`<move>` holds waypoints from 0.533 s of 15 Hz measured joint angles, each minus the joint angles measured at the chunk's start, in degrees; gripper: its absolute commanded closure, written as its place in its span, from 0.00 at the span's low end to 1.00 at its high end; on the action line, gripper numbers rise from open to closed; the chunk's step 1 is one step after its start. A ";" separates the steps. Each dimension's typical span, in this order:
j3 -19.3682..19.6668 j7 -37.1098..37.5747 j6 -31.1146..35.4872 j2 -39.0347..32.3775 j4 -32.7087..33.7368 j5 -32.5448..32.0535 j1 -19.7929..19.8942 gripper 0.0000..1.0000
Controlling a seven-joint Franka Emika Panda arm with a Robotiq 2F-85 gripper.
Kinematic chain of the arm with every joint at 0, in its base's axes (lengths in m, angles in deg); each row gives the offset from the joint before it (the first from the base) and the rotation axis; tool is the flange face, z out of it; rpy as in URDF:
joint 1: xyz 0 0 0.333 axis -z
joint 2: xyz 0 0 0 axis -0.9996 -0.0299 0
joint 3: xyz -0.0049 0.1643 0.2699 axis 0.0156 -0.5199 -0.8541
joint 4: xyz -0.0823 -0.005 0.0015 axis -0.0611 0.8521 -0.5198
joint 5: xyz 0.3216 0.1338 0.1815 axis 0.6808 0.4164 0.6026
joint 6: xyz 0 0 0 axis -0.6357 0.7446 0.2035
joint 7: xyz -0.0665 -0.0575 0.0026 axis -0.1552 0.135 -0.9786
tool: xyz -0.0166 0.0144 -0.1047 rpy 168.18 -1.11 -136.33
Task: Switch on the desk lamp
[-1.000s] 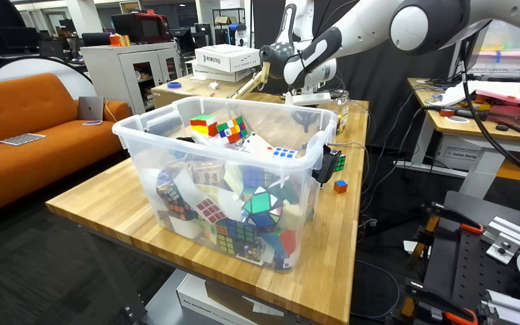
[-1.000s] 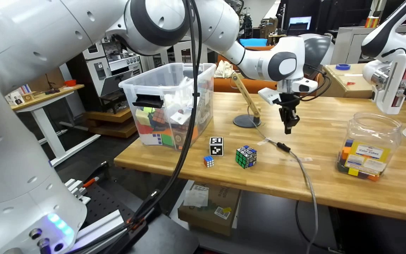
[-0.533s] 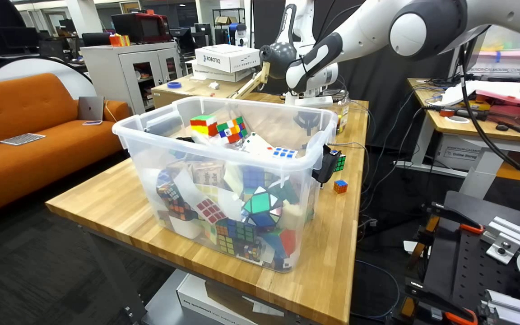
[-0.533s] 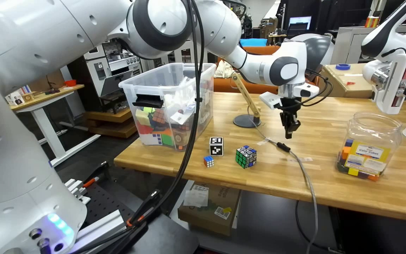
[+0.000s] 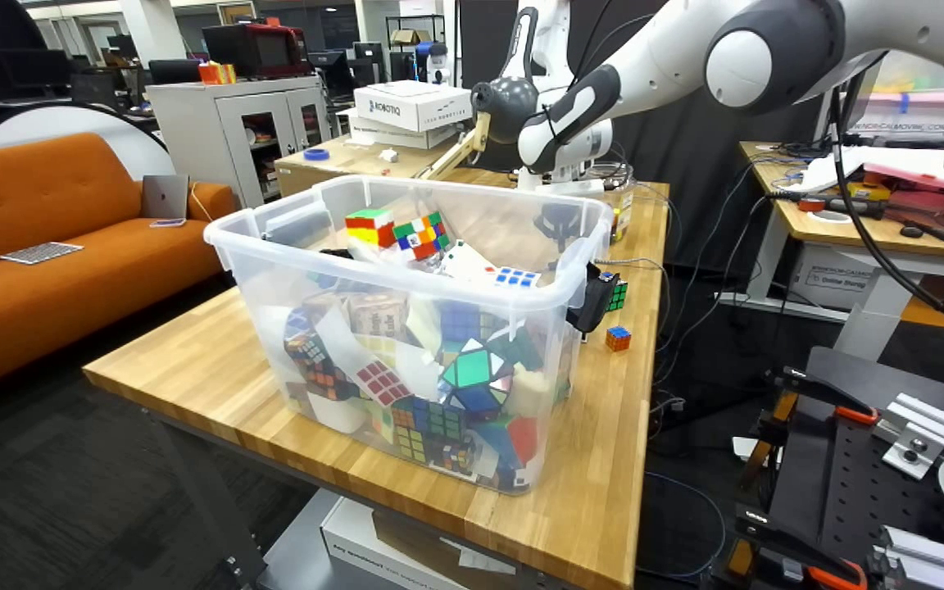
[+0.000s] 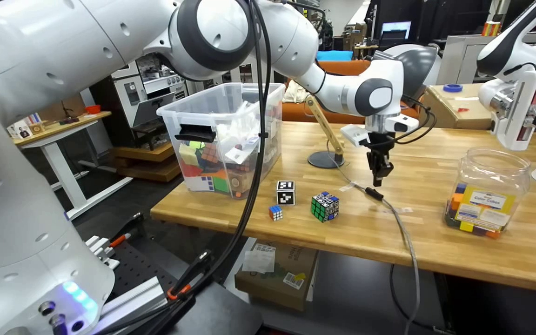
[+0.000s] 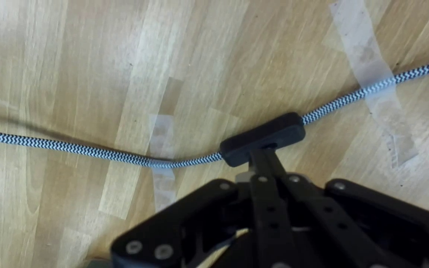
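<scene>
Desk lamp (image 6: 325, 123) to its left in an exterior view, your gripper (image 7: 262, 152) points down with its jaws clenched tight together. In the wrist view the tips overlap the lower edge of the black switch (image 7: 263, 137), slightly right of centre; you cannot tell whether they touch it. From the switch, the patterned cord (image 7: 69, 147) runs to the left edge and to the upper right of that frame, with a strip of tape (image 7: 365, 56) across it on either side.

Out in an exterior view you find the lamp standing right of centre on the table (image 6: 426, 163), its dark round base flat, its wooden arm tilted, its grey head (image 6: 419, 65) partly hidden behind your robot arm (image 6: 291, 42). Lower in that frame, left of the gripper, sit a green-faced cube (image 6: 324, 207), a black-and-white marker cube (image 6: 285, 193) and a small blue-topped cube (image 6: 275, 212). You have the clear bin (image 6: 189, 116) of puzzle cubes (image 6: 210, 152) left of the lamp, and the clear jar (image 6: 491, 180) holding coloured blocks (image 6: 457, 200) at the right, below another white arm (image 6: 533, 58).
</scene>
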 measured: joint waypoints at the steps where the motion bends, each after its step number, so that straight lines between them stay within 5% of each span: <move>1: -0.08 0.00 -0.15 -0.01 0.14 0.00 0.00 1.00; 8: -0.43 0.00 -1.43 -2.00 2.61 0.01 0.04 1.00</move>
